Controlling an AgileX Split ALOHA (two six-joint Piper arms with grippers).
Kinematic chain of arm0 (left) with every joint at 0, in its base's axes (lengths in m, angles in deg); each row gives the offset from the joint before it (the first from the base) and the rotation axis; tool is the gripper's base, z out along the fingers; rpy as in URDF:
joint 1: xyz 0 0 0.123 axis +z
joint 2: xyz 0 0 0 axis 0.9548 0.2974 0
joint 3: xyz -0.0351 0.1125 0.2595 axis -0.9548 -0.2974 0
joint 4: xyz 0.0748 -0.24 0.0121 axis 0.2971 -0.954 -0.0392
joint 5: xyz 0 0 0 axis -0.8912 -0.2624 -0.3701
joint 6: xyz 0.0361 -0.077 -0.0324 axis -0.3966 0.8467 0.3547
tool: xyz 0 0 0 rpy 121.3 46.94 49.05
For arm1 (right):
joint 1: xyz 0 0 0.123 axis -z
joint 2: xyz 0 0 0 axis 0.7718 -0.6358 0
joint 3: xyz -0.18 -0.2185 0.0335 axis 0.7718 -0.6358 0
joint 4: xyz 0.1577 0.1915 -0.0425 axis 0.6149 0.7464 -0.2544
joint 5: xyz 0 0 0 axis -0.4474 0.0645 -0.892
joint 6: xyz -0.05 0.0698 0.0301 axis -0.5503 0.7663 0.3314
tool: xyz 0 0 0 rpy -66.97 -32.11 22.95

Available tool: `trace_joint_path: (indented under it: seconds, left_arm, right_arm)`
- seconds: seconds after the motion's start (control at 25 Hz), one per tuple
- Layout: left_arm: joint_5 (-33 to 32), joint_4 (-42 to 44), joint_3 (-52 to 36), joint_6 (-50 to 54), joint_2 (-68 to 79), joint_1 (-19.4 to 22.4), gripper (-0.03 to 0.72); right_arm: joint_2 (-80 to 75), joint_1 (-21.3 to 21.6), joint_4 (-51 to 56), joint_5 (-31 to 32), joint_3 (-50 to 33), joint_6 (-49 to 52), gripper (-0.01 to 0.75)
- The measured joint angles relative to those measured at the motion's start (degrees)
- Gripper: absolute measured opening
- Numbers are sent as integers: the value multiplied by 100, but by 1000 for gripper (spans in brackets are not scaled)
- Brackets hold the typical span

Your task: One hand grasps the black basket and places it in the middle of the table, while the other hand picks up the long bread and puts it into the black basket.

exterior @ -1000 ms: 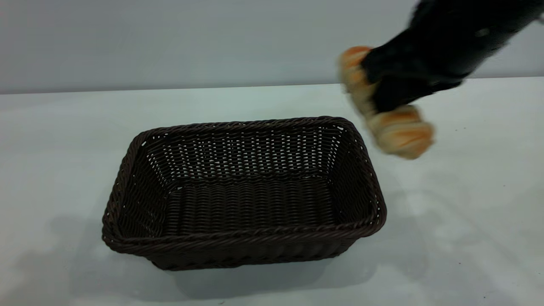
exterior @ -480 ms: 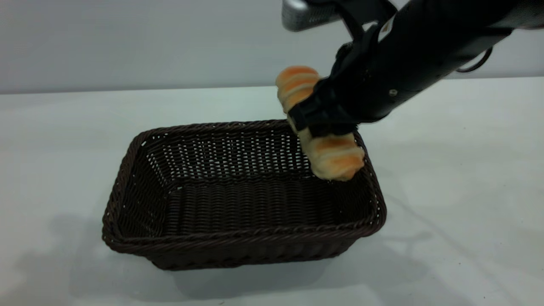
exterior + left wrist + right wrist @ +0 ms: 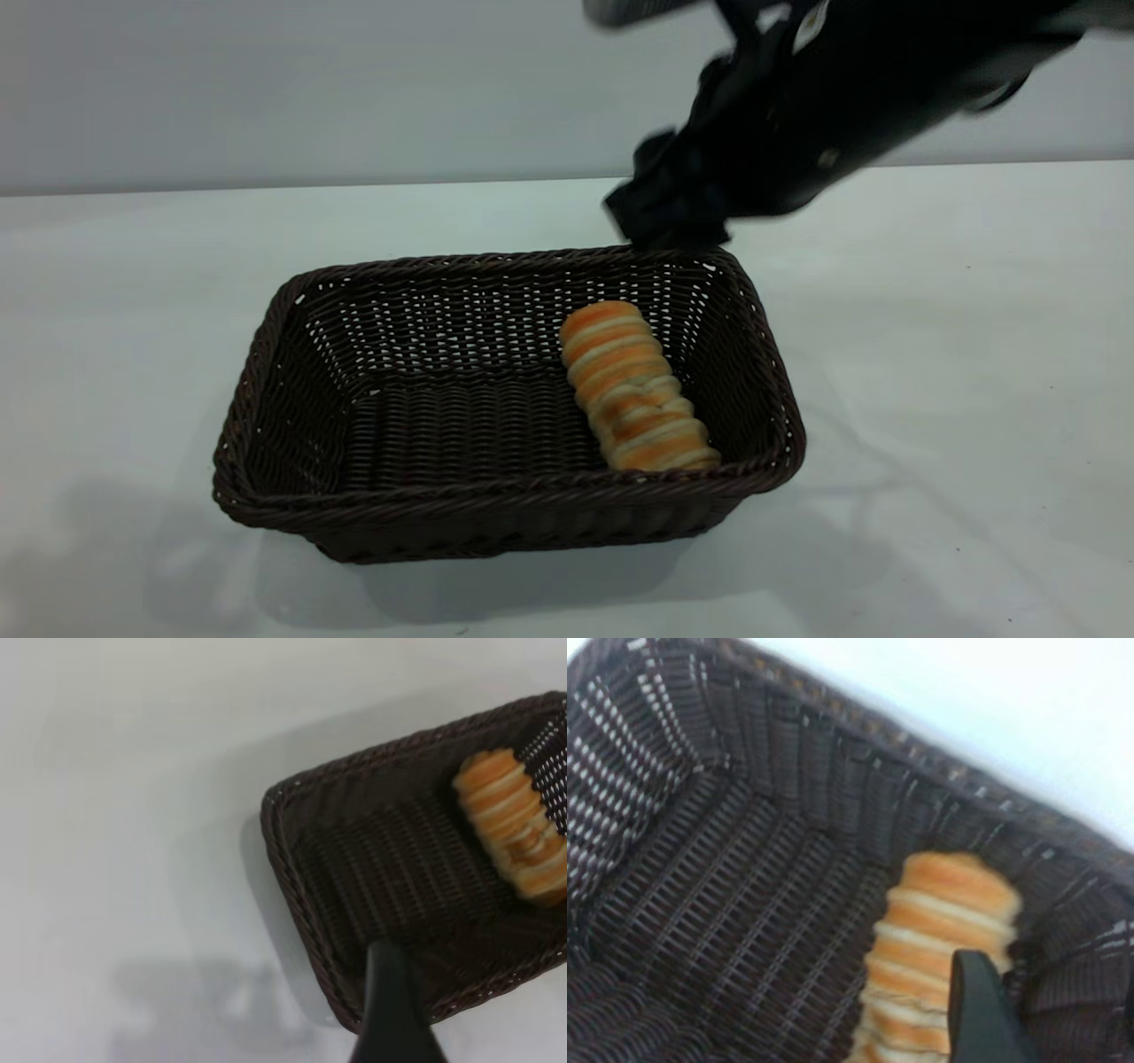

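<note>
a plain pale grey wall [image 3: 310, 89] fills the 12 o'clock band of the exterior view, bare and evenly lit, ending below in a straight, slightly darker seam [image 3: 266, 188]. a soft grey shadow [image 3: 549, 585] pools at 6 o'clock. a tiny dark speck [image 3: 967, 266] sits toward 3 o'clock.

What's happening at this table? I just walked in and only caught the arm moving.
The long bread lies inside the black basket, against its right side, with nothing gripping it. The right gripper hangs above the basket's far right corner, holding nothing. The basket sits on the white table. The left gripper shows only in its wrist view, near the basket's rim.
</note>
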Motion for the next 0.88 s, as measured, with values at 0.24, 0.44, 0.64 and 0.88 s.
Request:
trace_joint_path:
  seconds: [0.24,0.44,0.64,0.88]
  left_arm:
    - [-312,303,0,0,-624,0,542]
    - [-631,340,0,-1,-1223,0,542]
    - [-1129,363,0,-7,-1896,0,542]
    - [-1803,370,0,9,-2737,0,542]
  right_arm:
    - [954,723,0,1069,0,-111,296]
    - [1824,1584,-25,2155,0,-115,245]
    - [2662,2108,-86,3599,-10,-274,237]
    - [3743,2148,-90,5097,-49,-360,237]
